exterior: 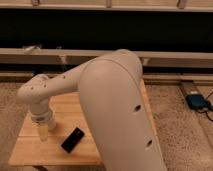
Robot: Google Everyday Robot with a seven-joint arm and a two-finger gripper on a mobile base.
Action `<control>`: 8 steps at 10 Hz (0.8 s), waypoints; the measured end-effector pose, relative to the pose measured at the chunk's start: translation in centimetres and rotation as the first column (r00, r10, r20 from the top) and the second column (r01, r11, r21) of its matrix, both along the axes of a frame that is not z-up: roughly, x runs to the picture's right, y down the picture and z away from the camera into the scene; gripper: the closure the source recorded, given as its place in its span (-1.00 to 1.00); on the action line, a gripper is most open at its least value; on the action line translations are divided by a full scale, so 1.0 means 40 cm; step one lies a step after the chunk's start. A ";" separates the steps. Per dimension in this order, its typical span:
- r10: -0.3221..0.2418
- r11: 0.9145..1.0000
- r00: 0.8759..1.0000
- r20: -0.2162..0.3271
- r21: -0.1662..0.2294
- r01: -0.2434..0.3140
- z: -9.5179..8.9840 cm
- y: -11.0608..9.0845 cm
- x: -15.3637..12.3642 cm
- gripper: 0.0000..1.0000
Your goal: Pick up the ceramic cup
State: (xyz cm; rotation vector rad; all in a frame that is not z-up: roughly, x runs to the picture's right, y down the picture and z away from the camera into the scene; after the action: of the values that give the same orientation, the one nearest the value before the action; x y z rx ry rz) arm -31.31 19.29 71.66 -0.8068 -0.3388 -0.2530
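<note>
One bent arm [107, 95], pincer [44, 133] low over table [67, 107]

I'm seeing a wooden table [65, 107] standing at lower left on the speckled floor [175, 120]. A flat black object [73, 139] is lying near its front edge. The gripper [44, 134] is hanging just left of that object.

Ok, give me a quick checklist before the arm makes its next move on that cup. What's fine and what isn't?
1. Gripper low over the left part of the wooden table: ok.
2. Ceramic cup in view: cannot tell; a pale shape sits under the wrist, but it may be part of the gripper.
3. Hold on the cup: cannot tell.
4. Black object lies apart from the gripper: ok.
5. Clear sight of the table: not ok; the arm hides much of it.
</note>
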 end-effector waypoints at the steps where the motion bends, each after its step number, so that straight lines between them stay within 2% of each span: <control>1: 0.001 1.000 1.000 -0.006 -0.004 -0.001 0.009 0.003 0.002 -0.60; 3: -0.011 1.000 1.000 -0.028 -0.013 0.011 0.030 0.018 0.003 -0.60; 5: -0.040 0.999 0.998 -0.046 -0.004 0.040 0.038 0.036 -0.005 -0.60; 6: -0.052 0.999 0.997 -0.059 0.004 0.053 0.045 0.043 -0.006 -0.54; 8: -0.082 0.996 0.994 -0.076 0.018 0.084 0.051 0.061 -0.017 -0.17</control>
State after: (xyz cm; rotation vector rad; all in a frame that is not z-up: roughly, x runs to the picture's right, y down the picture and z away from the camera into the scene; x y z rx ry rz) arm -32.00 21.73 73.69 -0.8080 -0.2319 -0.3027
